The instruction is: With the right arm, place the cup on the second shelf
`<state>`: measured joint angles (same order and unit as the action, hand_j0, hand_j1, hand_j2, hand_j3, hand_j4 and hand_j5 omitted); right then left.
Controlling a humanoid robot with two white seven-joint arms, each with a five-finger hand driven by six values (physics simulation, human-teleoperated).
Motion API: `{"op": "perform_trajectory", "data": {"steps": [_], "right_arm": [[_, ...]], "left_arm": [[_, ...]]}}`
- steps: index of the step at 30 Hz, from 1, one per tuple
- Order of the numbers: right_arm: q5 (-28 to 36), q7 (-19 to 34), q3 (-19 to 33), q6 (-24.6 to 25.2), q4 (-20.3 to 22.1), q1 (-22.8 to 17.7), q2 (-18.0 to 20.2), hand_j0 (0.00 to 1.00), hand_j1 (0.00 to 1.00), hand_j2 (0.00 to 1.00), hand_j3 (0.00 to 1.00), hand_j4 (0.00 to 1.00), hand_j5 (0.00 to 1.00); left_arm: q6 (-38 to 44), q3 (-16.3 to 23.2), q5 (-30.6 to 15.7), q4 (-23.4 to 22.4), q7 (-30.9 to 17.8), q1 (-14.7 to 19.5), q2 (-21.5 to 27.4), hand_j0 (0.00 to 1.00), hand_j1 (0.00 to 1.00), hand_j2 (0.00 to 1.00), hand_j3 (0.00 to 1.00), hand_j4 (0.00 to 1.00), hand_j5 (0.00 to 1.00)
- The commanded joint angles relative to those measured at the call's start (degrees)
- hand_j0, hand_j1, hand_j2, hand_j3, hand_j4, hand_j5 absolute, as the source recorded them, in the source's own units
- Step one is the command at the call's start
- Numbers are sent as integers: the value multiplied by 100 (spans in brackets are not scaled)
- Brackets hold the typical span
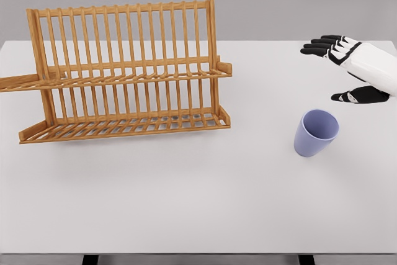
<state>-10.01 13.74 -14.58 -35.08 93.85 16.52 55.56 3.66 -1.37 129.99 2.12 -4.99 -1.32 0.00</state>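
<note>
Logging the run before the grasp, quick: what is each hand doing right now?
Right hand: open, fingers spread, holding nothing, above and right of the upright cup.
Left hand: not in view.

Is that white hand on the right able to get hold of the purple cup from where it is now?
Probably yes. The right hand hovers open just behind and to the right of the cup, which stands upright alone on the table. Nothing lies between them; the wooden rack is far off to the left.
</note>
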Motion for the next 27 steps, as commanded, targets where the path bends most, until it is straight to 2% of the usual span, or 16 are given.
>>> {"op": "perform_trajectory", "data": {"steps": [1,4,6,7,8,10,12,13,15,18,21,23,25,27], "right_arm": [[34,-3,16,8,2,0,7,100,100,100,100,100,100],[-1,-29,34,8,28,18,-221,100,100,100,100,100,100],[-1,50,324,8,28,-35,-318,100,100,100,100,100,100],[51,339,543,8,19,-88,-458,100,100,100,100,100,100],[262,445,667,8,2,-132,-512,100,100,100,100,100,100],[921,454,684,8,-77,-439,-371,100,100,100,100,100,100],[1536,454,658,8,-139,-597,-55,100,100,100,100,100,100],[1835,454,658,8,-139,-773,-28,100,100,100,100,100,100],[2064,463,667,8,-165,-835,-28,100,100,100,100,100,100],[2767,463,667,8,-288,-1116,-28,100,100,100,100,100,100],[3286,1095,675,8,-578,-1406,-28,100,100,100,100,100,100],[3611,1280,675,8,-640,-1599,-28,100,100,100,100,100,100],[3716,1675,684,8,-693,-1722,-19,100,100,100,100,100,100],[3892,1808,702,8,-772,-1802,-19,100,100,100,100,100,100]], "left_arm": [[3,-3,1,-1,-2,0,0,100,100,100,100,100,100],[3,5,1,-1,-2,0,0,100,100,100,100,100,100],[3,-3,1,-1,-2,0,0,100,100,100,100,100,100],[3,-3,1,-1,-2,0,0,100,100,100,100,100,100],[3,-3,1,-1,-2,0,0,100,100,100,100,100,100],[3,-3,1,-1,-2,0,0,100,100,100,100,100,100],[3,-3,1,-1,-2,0,0,100,100,100,100,100,100],[3,-3,1,-1,-2,0,0,100,100,100,100,100,100],[3,5,1,-1,-2,0,0,100,100,100,100,100,100],[3,-3,1,-1,-2,0,0,100,100,100,100,100,100],[3,-3,1,-1,-2,0,0,100,100,100,100,100,100],[3,-3,1,-1,-2,0,0,100,100,100,100,100,100],[3,-3,1,-1,-2,0,0,100,100,100,100,100,100],[3,5,1,-1,-2,0,0,100,100,100,100,100,100]]}}
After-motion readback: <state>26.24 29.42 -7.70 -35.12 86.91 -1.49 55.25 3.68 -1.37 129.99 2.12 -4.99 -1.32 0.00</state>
